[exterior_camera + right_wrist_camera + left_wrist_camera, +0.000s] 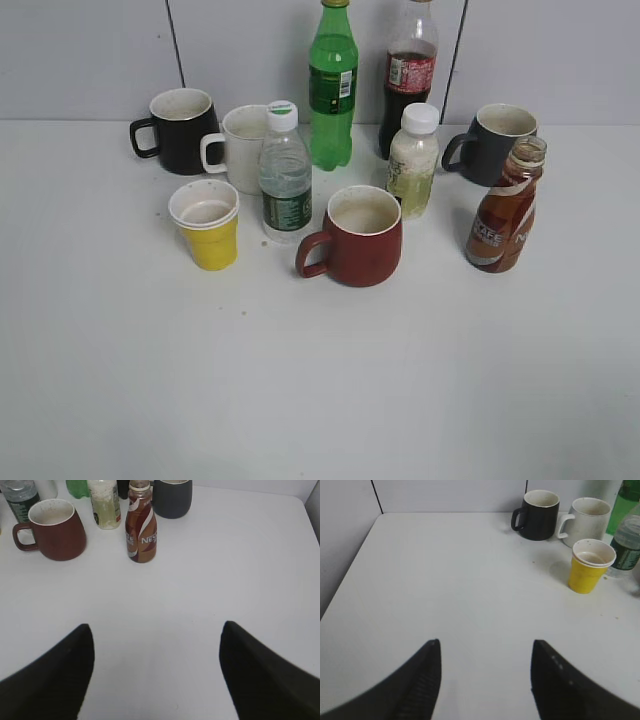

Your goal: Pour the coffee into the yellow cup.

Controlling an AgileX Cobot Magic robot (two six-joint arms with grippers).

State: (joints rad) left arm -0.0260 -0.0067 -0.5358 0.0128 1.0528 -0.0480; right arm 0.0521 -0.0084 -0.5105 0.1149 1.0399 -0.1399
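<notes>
All three views: green bottle (333, 85), upright.
Coffee (505, 208): curvy, uncapped.
Yellow cup (208, 225): tapered, white-rimmed.
Left gripper (485, 652): wide apart, holding nothing.
Right gripper (157, 635): wide apart, holding nothing.

white table (320, 400), pale grey panelled wall (80, 50) with dark seams behind

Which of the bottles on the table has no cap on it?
The coffee bottle, with the brown-and-cream swirled label, at the right: its mouth is open. The water bottle and the pale drink bottle carry white caps.
</notes>
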